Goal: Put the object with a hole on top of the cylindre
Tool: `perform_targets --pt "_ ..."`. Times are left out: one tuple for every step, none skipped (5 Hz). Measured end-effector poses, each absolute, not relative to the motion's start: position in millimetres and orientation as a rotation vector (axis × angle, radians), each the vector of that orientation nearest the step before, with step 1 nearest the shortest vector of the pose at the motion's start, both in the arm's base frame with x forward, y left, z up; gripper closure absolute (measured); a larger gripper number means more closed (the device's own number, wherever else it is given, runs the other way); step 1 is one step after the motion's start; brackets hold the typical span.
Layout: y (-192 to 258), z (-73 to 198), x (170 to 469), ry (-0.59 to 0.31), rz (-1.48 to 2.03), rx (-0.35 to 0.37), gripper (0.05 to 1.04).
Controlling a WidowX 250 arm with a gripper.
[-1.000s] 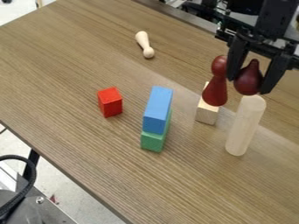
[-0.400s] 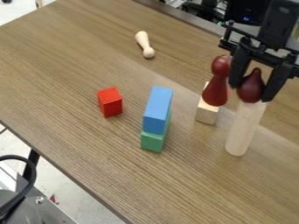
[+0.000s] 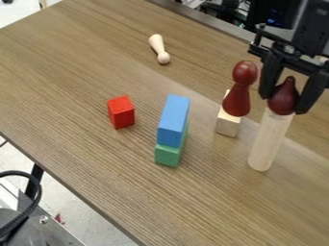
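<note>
The cylinder (image 3: 269, 144) stands upright on the counter (image 3: 77, 86), towards the right of the camera view, its upper end free to serve as a seat. The bulb (image 3: 283, 102), dark red and presumably the object with a hole, sits right at that end, stem up and broad part down; held so, any hole would most likely be underneath, facing the wood, though it cannot be seen. Whether the bulb rests on the cylinder or hangs just above it, I cannot tell.

Beside them a red pawn (image 3: 236, 96) stands on a wooden block (image 3: 227, 125), and a blue block (image 3: 173, 120) lies on a green block (image 3: 169, 155): finished stacks, it seems, that want a careful berth. The red block (image 3: 120, 112) and the pale pin (image 3: 158, 49) lie well apart from the work.

The pincer (image 3: 285, 102) points down, parted only by the bulb's width, a finger against each side. It should let go only once the bulb is squarely seated, since an off-centre release could tip it off.
</note>
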State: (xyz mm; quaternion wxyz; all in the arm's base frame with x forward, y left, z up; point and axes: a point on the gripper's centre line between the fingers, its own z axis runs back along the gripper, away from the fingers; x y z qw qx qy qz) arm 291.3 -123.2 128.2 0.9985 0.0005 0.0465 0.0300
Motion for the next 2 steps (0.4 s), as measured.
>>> perform_targets --pt "-123.4 123.8 291.8 0.104 0.059 0.006 0.525" --pt "-124.6 119.3 293.5 0.106 0.053 0.006 0.524"
